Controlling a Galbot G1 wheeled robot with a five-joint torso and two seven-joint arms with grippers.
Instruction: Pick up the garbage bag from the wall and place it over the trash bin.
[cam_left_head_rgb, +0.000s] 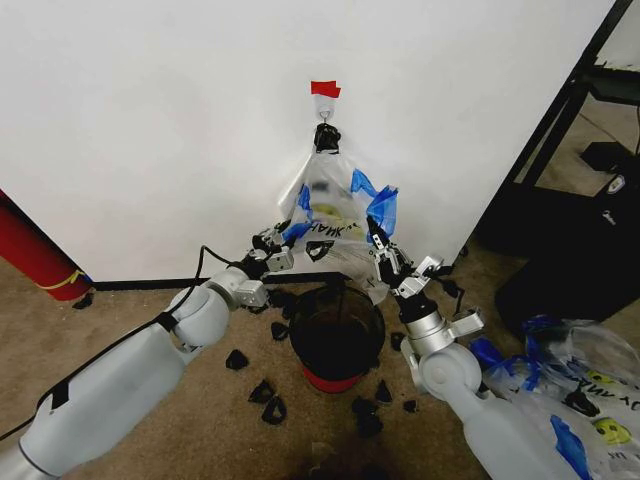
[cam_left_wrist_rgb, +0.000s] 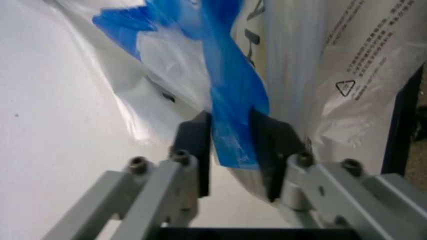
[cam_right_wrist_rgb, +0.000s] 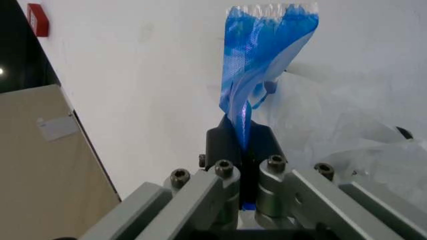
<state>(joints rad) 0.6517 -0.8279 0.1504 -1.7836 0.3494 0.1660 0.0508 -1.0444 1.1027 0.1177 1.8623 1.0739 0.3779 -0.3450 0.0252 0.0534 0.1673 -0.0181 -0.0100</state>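
The garbage bag (cam_left_head_rgb: 328, 205), translucent white with blue handles, hangs against the white wall (cam_left_head_rgb: 160, 120), its top at the small hook (cam_left_head_rgb: 326, 113) under a strip of red tape (cam_left_head_rgb: 325, 89). My left gripper (cam_left_head_rgb: 284, 237) is closing on the bag's left blue handle (cam_left_wrist_rgb: 230, 100), which lies between its dark pads (cam_left_wrist_rgb: 195, 145). On the other side, my right gripper (cam_left_head_rgb: 377, 240) is shut on the right blue handle (cam_right_wrist_rgb: 257, 55). The black trash bin (cam_left_head_rgb: 336, 335) with its red base stands on the floor just below the bag, between the two arms.
A red cylinder with a yellow band (cam_left_head_rgb: 35, 250) leans at the left by the wall. Black furniture (cam_left_head_rgb: 575, 210) stands at the right, with more printed bags (cam_left_head_rgb: 585, 390) piled on the floor in front of it. Small black scraps (cam_left_head_rgb: 268, 400) lie around the bin.
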